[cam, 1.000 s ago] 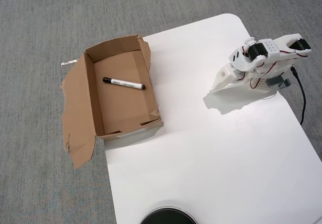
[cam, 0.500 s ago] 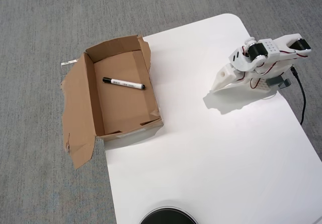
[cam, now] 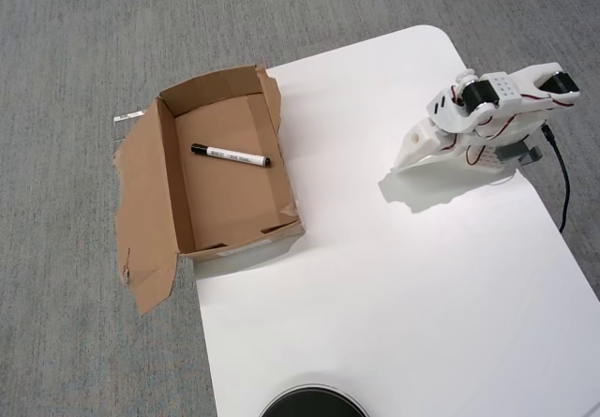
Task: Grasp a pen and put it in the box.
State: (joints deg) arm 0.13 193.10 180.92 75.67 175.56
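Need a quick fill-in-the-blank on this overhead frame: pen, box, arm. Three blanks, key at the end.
1. The pen lies inside the ____.
2. The pen's black cap points toward the view's ____ side.
3. The arm is folded up over the white ____, well apart from the box.

Missing words: box; left; table

At frame left, the pen (cam: 231, 156) lies flat inside the open box (cam: 150, 192), cap toward the left. At upper right, the folded arm rests on the white bench (cam: 394, 286), its end effector (cam: 412, 150) empty.
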